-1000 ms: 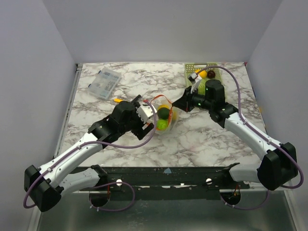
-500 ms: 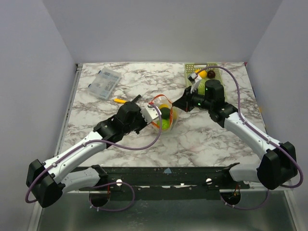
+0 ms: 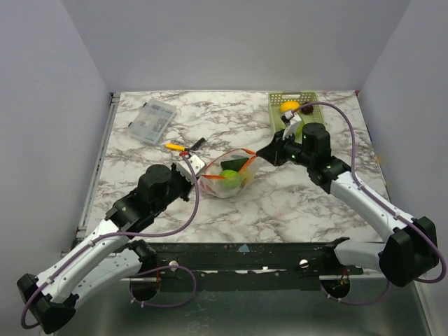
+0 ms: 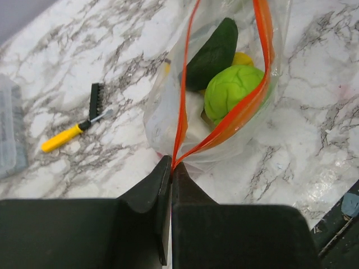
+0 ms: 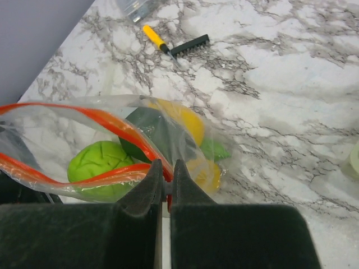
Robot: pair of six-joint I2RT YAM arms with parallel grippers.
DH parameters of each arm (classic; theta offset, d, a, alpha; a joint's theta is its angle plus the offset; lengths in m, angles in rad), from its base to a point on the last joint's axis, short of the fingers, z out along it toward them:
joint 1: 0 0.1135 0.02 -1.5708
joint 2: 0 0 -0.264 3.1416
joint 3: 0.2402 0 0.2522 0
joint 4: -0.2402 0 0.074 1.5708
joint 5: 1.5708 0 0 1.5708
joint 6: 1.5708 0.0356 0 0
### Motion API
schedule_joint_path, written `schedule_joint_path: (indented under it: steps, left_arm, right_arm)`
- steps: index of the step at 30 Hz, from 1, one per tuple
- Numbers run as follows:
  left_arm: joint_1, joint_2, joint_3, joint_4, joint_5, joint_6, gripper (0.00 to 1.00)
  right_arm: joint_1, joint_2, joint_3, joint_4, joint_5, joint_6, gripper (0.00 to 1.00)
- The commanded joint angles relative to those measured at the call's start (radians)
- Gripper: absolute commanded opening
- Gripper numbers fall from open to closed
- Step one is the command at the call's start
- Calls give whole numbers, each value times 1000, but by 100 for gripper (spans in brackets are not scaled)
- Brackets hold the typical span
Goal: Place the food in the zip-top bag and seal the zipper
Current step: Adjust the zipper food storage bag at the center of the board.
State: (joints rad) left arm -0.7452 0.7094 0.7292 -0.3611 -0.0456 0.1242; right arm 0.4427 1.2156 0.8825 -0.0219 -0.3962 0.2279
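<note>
Pulling the zipper [image 4: 263, 33] taut from both ends looks like the step in hand. The left end effector [image 4: 170, 168] is clamped together on one corner of the orange-red strip and the right end effector [image 5: 164, 168] on the opposite corner. The zip-top bag [image 3: 241, 183] hangs between them. Its mouth gapes in a lens shape, so an even, level, outward pull should bring the two tracks together before they are pressed shut; tugging upward risks tearing the thin film. The bag is clear, crinkly and slack. Inside sit a ridged lime-green ball [image 4: 233, 92], a smooth dark cucumber [image 4: 213, 53] and a glossy yellow lemon [image 5: 182, 120].
</note>
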Motion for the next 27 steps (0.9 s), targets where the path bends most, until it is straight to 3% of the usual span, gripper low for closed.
schedule_joint_path:
  steps: [1,8,11,13,17,18,20,21,23,27]
  left_arm:
    - [67,-23,-27,-2,-51,-193,0]
    - [126,-37,-84,147,139,-354,0]
    - [127,2,-24,48,67,-379,0]
    - [127,17,50,-45,35,-300,0]
    - [130,-74,19,72,358,-238,0]
    - [128,-77,2,109,339,-293,0]
    - [135,-48,-26,94,79,-501,0]
    - [149,-15,-29,59,19,-549,0]
    - [175,62,-17,23,97,-547,0]
    - [175,30,-40,91,130,-556,0]
  right_arm:
    - [-38,-10,-9,-10,109,32,0]
    - [-49,0,23,-3,-39,-2,0]
    - [-48,-12,12,11,-85,-18,0]
    - [-49,-29,12,0,-150,-68,0]
    - [-49,-78,-29,87,-305,-88,2]
    - [-48,-86,-42,121,-325,-68,7]
    - [-48,-86,-54,155,-309,-43,17]
    - [-48,-80,-44,132,-268,-42,27]
    - [-47,-65,-14,54,-177,-71,44]
    - [-45,-45,79,-139,-78,-160,57]
